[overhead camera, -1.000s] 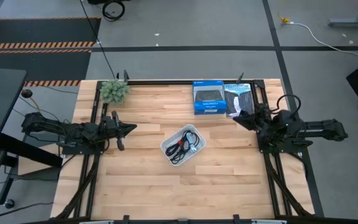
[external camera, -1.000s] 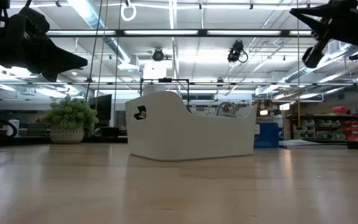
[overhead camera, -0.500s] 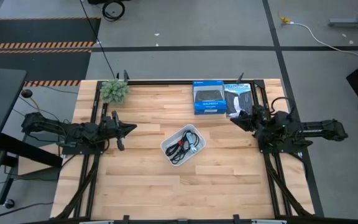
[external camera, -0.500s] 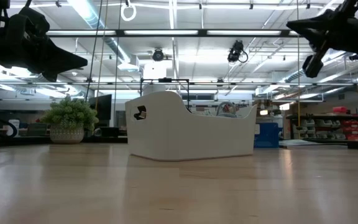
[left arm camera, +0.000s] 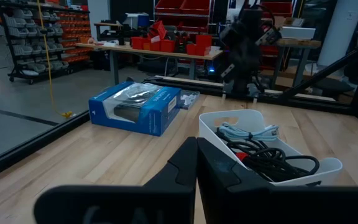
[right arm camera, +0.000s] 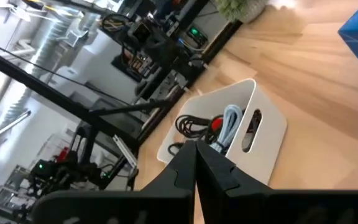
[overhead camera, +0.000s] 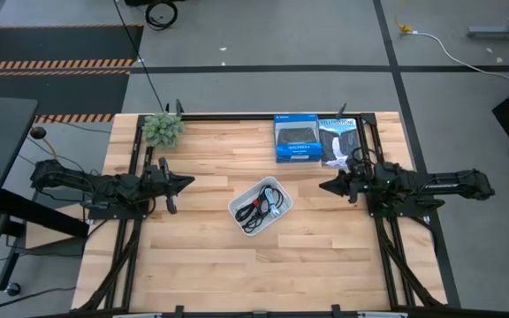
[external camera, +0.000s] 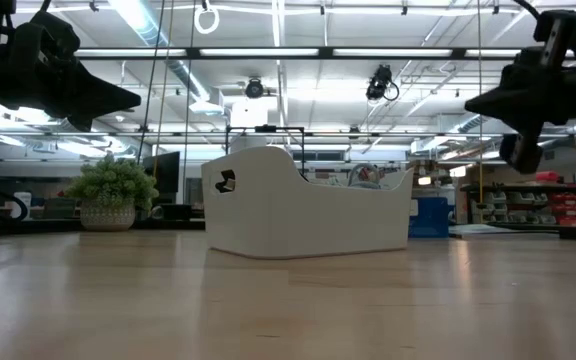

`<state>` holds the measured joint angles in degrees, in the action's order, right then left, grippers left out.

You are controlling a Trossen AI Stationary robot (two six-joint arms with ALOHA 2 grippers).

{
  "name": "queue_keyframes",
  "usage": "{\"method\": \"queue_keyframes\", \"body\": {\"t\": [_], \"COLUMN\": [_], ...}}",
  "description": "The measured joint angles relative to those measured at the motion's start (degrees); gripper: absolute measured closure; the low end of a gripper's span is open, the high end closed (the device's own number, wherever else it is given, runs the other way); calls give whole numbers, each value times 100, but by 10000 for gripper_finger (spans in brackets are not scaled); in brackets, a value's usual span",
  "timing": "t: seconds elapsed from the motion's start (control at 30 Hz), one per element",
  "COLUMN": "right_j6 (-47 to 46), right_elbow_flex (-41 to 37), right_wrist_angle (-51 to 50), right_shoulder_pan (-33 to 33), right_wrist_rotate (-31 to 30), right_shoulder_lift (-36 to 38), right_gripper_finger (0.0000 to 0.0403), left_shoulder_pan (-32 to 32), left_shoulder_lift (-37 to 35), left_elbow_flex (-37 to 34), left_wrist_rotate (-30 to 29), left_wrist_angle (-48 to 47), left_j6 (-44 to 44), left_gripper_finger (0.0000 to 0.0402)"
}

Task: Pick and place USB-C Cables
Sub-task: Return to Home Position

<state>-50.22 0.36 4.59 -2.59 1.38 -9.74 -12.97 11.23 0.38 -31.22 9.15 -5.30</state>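
The USB-C cables lie bundled inside the white tray (overhead camera: 261, 206) at mid-table. A pale blue-grey cord (left arm camera: 248, 131) lies there, black cords (left arm camera: 277, 163) and one with a red band (right arm camera: 216, 124). A white cord I cannot make out. My left gripper (overhead camera: 186, 184) hangs shut above the table, left of the tray, pointing at it. My right gripper (overhead camera: 323, 186) is shut too, right of the tray, pointing toward it. Both stand well above the table in the low view, the left gripper (external camera: 136, 98) and the right gripper (external camera: 471, 102) higher than the tray (external camera: 308, 210).
A blue retail box (overhead camera: 295, 139) and a black one (overhead camera: 338, 141) lie at the far edge, behind my right gripper. A small potted plant (overhead camera: 163, 129) stands at the far left corner. Dark frame rails run along both table sides. Bare wood stretches near of the tray.
My right gripper has swung away from the black box, moving toward the near edge and the tray, coming down and turning until it points level toward the table's left. The left arm, the tray and the cables have kept still.
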Motion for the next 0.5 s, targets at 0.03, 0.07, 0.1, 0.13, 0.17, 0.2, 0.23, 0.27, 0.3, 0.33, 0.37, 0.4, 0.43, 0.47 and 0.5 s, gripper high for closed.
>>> {"method": "queue_keyframes", "body": {"t": [0.03, 0.07, 0.1, 0.13, 0.17, 0.2, 0.23, 0.27, 0.3, 0.33, 0.37, 0.4, 0.43, 0.47, 0.5], "right_j6": [2, 10, 30, 71, 147, 292, 495, 701, 904, 1149, 1494, 1885, 2238, 2540, 2778], "right_elbow_flex": [0, 0, 0, 0, 0, 1, 2, 2, 2, 2, 2, 2, 2, 2, 2], "right_wrist_angle": [-30, -74, -115, -178, -287, -381, -378, -372, -361, -363, -353, -337, -333, -337, -335], "right_shoulder_pan": [0, 0, 0, 0, 0, 0, 0, 0, 0, 0, 0, 0, -2, -2, -2], "right_wrist_rotate": [16, 19, 19, 17, 9, -15, -42, -60, -74, -82, -130, -193, -236, -254, -254], "right_shoulder_lift": [0, 0, 0, 0, 0, -2, -12, -17, -18, -20, -22, -21, -20, -22, -22], "right_gripper_finger": [389, 389, 389, 390, 390, 390, 390, 390, 389, 389, 389, 389, 389, 390, 390], "left_shoulder_pan": [0, 0, 0, 0, 0, 0, 0, 0, 0, -2, -1, -1, -1, 0, -1], "left_shoulder_lift": [0, 0, 2, 0, 0, 1, 0, 0, 0, 2, 0, 0, 2, 0, 0], "left_elbow_flex": [-1, 0, -1, -1, -1, 0, 0, -1, -2, 0, 0, -1, 0, 0, -1], "left_wrist_rotate": [-1, -1, -2, -2, -2, -1, -2, -2, 0, -2, -2, -1, -1, -1, -2], "left_wrist_angle": [0, 0, 0, 0, 0, 0, 0, 0, 0, 0, 0, 0, 0, 0, 0], "left_j6": [0, 1, 2, 0, 0, 0, 2, 2, 0, 0, 2, 2, 0, 0, 2], "left_gripper_finger": [390, 390, 390, 390, 390, 390, 390, 390, 390, 390, 390, 390, 390, 390, 390]}}
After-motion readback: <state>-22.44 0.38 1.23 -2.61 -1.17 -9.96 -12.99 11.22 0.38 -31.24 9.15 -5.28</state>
